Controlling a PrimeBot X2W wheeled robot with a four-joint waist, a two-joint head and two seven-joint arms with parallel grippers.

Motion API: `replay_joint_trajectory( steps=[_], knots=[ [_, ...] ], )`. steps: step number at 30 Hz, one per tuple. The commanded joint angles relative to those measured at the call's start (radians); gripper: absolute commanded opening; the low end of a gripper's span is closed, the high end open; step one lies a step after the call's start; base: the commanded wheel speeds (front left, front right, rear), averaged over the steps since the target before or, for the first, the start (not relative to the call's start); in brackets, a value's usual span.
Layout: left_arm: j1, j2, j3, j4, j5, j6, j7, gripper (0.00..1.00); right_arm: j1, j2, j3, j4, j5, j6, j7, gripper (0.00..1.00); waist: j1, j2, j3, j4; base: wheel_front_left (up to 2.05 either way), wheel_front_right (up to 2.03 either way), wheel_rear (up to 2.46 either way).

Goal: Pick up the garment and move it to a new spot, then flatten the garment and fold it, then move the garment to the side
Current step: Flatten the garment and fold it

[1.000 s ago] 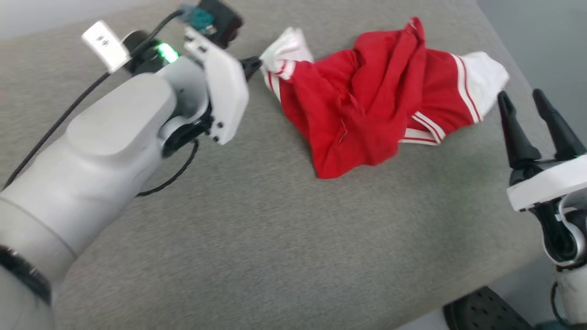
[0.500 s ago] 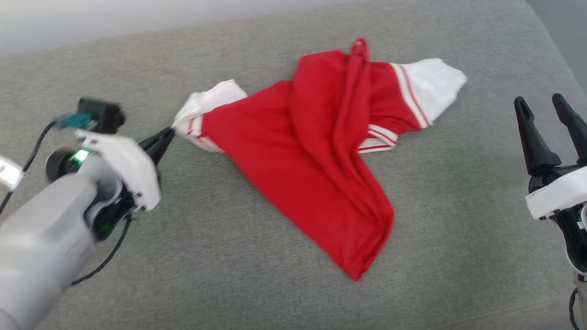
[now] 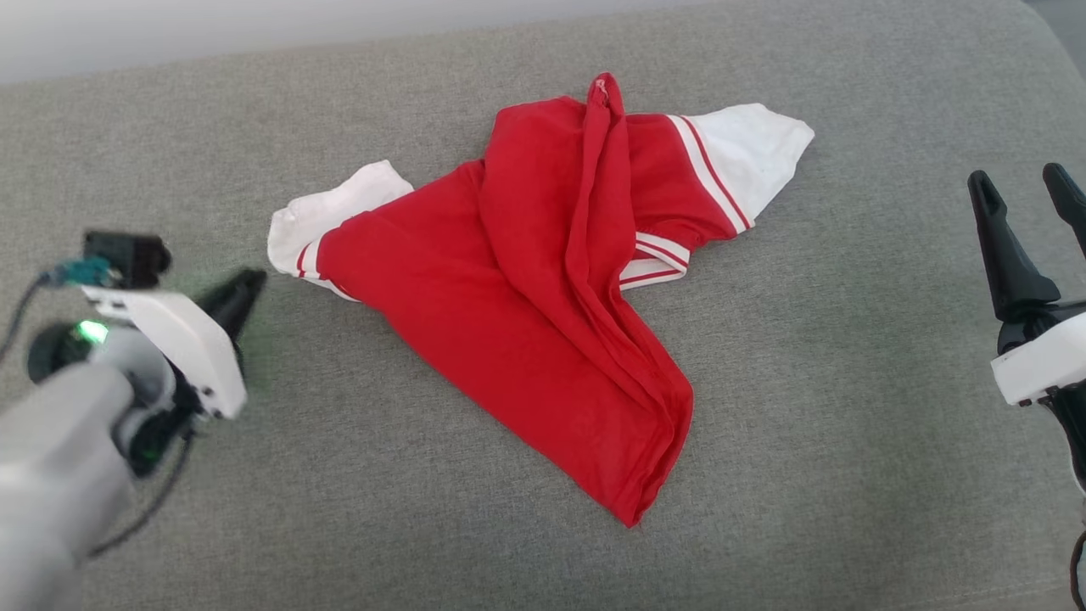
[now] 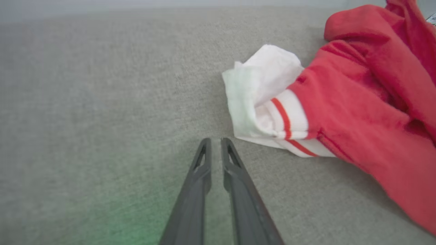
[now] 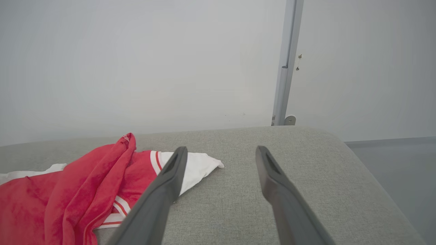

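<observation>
The garment (image 3: 526, 322) is a red shirt with white sleeves, lying crumpled and partly spread on the grey cushion (image 3: 339, 526). A raised fold runs down its middle. Its left white sleeve (image 3: 331, 212) lies just right of my left gripper (image 3: 246, 288). In the left wrist view that gripper (image 4: 214, 140) has its jaws a narrow slit apart with nothing between them, a little short of the sleeve (image 4: 262, 78). My right gripper (image 3: 1018, 174) stands wide open and empty at the right, apart from the other white sleeve (image 3: 755, 144). In the right wrist view the garment (image 5: 68, 190) lies left of that gripper (image 5: 221, 149).
The grey cushion's rounded right edge (image 5: 340, 143) drops to the floor (image 5: 391, 163). A pale wall with a metal post (image 5: 287, 61) stands behind the cushion. Bare fabric surrounds the garment on all sides.
The camera has shifted. My left gripper dragged the garment by its white sleeve, then let go and drew back to the left. The garment now lies more spread out. My right gripper stays open.
</observation>
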Motion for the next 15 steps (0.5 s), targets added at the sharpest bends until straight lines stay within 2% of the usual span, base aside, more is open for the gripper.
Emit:
replay_joint_trajectory(
  steps=[1, 5, 8, 15],
  knots=[
    [-0.03, 0.016, -0.001, 0.001, 0.019, 0.003, -0.002, 1.0, 0.008, 0.005, -0.002, -0.007, -0.004, 0.0, 0.003, 1.0, 0.0, 0.0, 0.002, 0.002, 0.0, 0.0, 0.0],
    [-0.111, 0.067, -0.018, -0.029, 0.083, 0.003, 0.028, 1.0, 0.01, 0.01, -0.001, -0.018, -0.005, 0.0, 0.005, 1.0, 0.0, 0.0, 0.01, 0.0, 0.0, 0.0, 0.0],
    [-0.176, 0.097, -0.023, -0.06, 0.096, 0.003, 0.09, 1.0, 0.012, 0.014, 0.001, -0.019, -0.001, 0.0, 0.002, 1.0, 0.0, 0.0, 0.019, -0.006, 0.0, 0.0, 0.0],
    [-0.298, 0.109, -0.035, -0.113, 0.005, 0.002, 0.463, 1.0, -0.012, 0.021, 0.015, -0.018, 0.005, 0.0, -0.009, 1.0, 0.0, 0.0, 0.065, -0.035, 0.0, 0.0, 0.0]
  ],
)
